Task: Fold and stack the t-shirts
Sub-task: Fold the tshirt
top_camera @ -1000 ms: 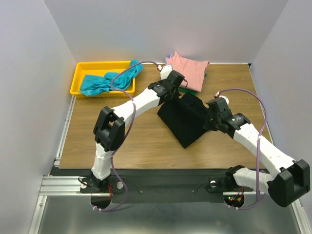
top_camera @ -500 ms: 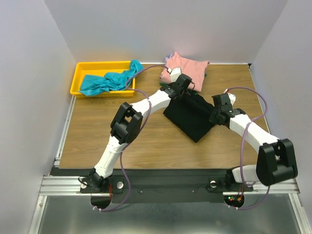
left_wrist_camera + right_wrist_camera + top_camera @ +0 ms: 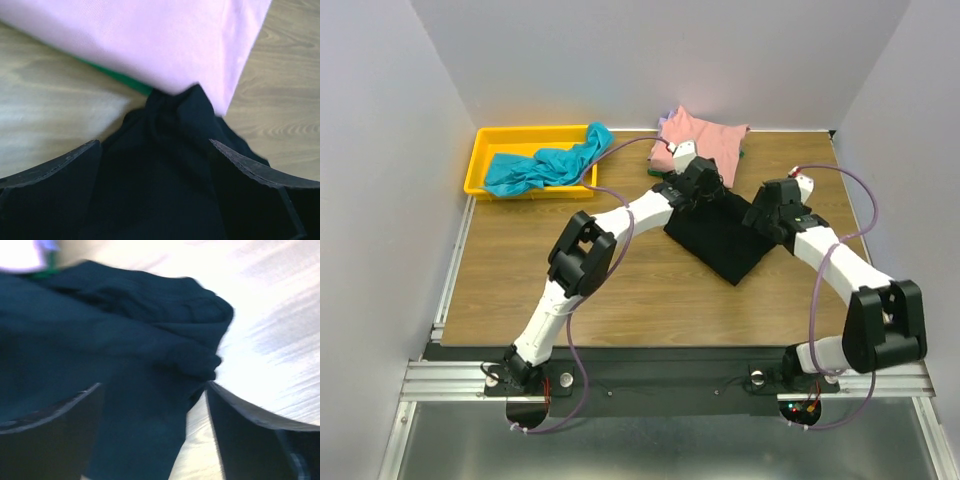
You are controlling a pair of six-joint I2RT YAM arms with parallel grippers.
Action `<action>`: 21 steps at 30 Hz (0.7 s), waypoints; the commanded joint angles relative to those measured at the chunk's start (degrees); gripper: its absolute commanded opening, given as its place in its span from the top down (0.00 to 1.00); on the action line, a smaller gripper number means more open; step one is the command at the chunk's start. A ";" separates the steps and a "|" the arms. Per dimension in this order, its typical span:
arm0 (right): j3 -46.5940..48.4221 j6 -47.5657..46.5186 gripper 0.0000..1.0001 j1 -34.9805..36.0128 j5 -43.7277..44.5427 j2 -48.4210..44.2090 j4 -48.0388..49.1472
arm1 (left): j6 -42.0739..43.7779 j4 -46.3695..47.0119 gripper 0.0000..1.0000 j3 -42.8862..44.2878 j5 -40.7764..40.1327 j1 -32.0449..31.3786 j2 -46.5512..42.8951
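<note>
Two arms stand over the black t-shirt (image 3: 720,240), the left gripper (image 3: 698,186) at its 11 o'clock corner and the right gripper (image 3: 770,212) at its 2 o'clock edge. Change noted: within the last second the folded black shirt has travelled from the middle of the table (image 3: 520,280) toward 2 to 3 o'clock. Its far corner now touches the near edge of the salmon-pink t-shirt (image 3: 708,140), which lies on a green t-shirt (image 3: 117,79) (only a sliver shows). My judgement is that the fold is done and the piece is being brought to the pile; it sits beside the pile, not yet on it. Each wrist view shows the fingers well apart with bunched black cloth lying between them, so neither pair is clamped. One teal t-shirt (image 3: 545,166) lies unfolded in the yellow bin (image 3: 478,165) at 10 o'clock and is outstanding. No brand, label or legible writing is seen, and no print shows on the black cloth.
</note>
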 commanded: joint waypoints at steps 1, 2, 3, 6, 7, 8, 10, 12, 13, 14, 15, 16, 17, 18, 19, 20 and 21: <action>0.78 -1.84 0.00 -0.13 -7.92 -8.59 2.59 | 2.00 3.89 0.02 -7.27 -3.98 -2.21 -13.11; 0.25 -1.67 0.00 -0.13 -9.70 -9.92 2.68 | 2.00 4.77 0.02 -9.13 -3.28 -2.30 -14.34; -0.45 -1.50 0.00 -0.22 -11.72 -10.89 2.68 | 1.83 4.77 0.02 -10.89 -3.10 -2.47 -16.62; -2.30 -2.81 0.00 0.13 -20.85 -11.34 3.12 | 1.21 8.28 0.02 -18.09 -1.87 -2.48 -19.09; -2.66 -3.16 0.00 0.40 -22.09 -10.47 3.47 | 1.12 8.90 0.02 -18.64 -1.35 -2.47 -19.01; -3.27 -3.25 0.00 1.01 -24.37 -8.46 4.51 | 1.12 9.17 0.02 -18.99 0.05 -2.47 -18.75; -3.36 -3.34 0.00 1.97 -26.58 -5.82 5.22 | 0.95 9.08 0.02 -19.17 1.64 -2.48 -17.17; -3.28 -3.69 0.00 3.47 -26.77 -2.39 6.19 | 0.69 8.82 0.02 -19.35 3.66 -2.47 -15.51; -3.27 -4.30 0.00 4.08 -26.42 -1.51 6.46 | 0.42 8.73 0.02 -19.78 3.84 -2.39 -15.06; -3.36 -4.48 0.00 4.70 -26.24 -0.63 6.72 | -0.36 8.90 0.02 -20.13 3.75 -2.39 -14.71; -3.62 -5.09 0.00 6.18 -26.59 0.77 7.33 | -0.89 8.99 0.02 -20.31 3.67 -2.13 -13.84; -3.80 -5.62 0.00 7.16 -26.42 1.48 7.86 | -1.33 9.17 0.02 -20.31 3.75 -1.86 -13.31; -4.15 -5.71 0.00 8.99 -26.15 2.01 8.82 | -1.95 9.43 0.02 -20.23 5.06 -1.60 -12.69; -4.50 -5.98 0.00 9.88 -26.06 3.24 8.92 | -2.21 9.52 0.02 -20.23 6.12 -1.25 -11.64; -4.85 -6.15 0.00 10.67 -25.80 3.60 8.92 | -2.48 9.69 0.02 -20.57 6.91 -0.98 -11.20; -5.29 -6.16 0.00 11.81 -25.36 3.95 9.01 | -2.83 9.78 0.02 -20.93 7.96 -0.72 -10.58; -6.43 -5.98 0.00 12.35 -24.92 4.30 9.18 | -3.27 9.70 0.02 -22.32 8.32 -0.63 -10.58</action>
